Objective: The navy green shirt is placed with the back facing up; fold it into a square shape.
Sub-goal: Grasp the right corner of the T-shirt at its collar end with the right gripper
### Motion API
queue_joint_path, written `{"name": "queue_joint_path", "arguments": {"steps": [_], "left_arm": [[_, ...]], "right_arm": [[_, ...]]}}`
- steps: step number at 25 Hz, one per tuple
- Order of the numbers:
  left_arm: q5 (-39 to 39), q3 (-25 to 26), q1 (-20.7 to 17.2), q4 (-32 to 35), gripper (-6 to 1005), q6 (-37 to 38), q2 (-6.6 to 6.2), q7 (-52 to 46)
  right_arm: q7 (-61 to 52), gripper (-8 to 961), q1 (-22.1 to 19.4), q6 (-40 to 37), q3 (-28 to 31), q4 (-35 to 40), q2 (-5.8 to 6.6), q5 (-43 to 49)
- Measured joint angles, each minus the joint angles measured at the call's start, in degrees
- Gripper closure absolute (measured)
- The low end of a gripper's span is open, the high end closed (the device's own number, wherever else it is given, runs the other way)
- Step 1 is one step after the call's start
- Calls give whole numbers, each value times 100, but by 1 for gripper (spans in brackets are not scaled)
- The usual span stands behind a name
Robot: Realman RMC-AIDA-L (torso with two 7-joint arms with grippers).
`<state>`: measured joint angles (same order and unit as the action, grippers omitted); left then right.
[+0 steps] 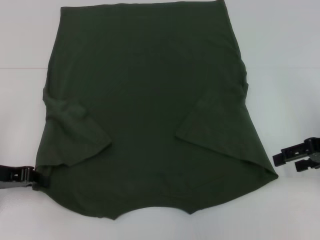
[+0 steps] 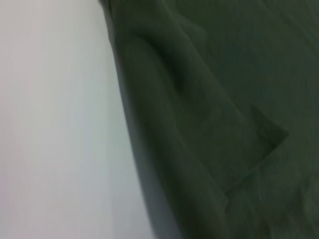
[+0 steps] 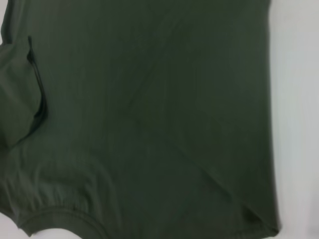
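Pinch shirt (image 1: 150,110) shoulders squarely with left gripper (image 1: 22,176) and right gripper (image 1: 295,156), left finger state impossible to tell and right fingers open, then fold evenly.

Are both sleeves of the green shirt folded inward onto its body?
Yes. In the head view both sleeves lie folded inward over the body of the navy green shirt.

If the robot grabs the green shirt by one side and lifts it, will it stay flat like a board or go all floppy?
Probably floppy: the navy green shirt lies limp on the table, its sleeves already folded inward and creased. It likely sags and drags where it isn't held, being far bigger than the left gripper at one edge and the right gripper open near the other.
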<state>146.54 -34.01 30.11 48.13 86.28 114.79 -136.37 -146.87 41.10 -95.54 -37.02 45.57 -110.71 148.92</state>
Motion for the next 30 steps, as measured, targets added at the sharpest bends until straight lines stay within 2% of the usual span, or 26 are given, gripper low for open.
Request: {"name": "queue_joint_path", "arguments": {"steps": [4,12,16,30], "left_arm": [[-2,-1,0,-14,951,2,-1,46],[-3,-1,-22,-13,951,4,14,54],[-3,-1,-23,-11,951,3,27,60],[-3,-1,-29,-15,952,-1,35,76]], "right_arm": [[-38,68,77,97,-82,-58,-58,46],[-3,68,18,756,-319,-435,-69,59],[22,68,20,995,-464,-558,-138,62],[43,68,48,1241,-624,-576,-262,68]]}}
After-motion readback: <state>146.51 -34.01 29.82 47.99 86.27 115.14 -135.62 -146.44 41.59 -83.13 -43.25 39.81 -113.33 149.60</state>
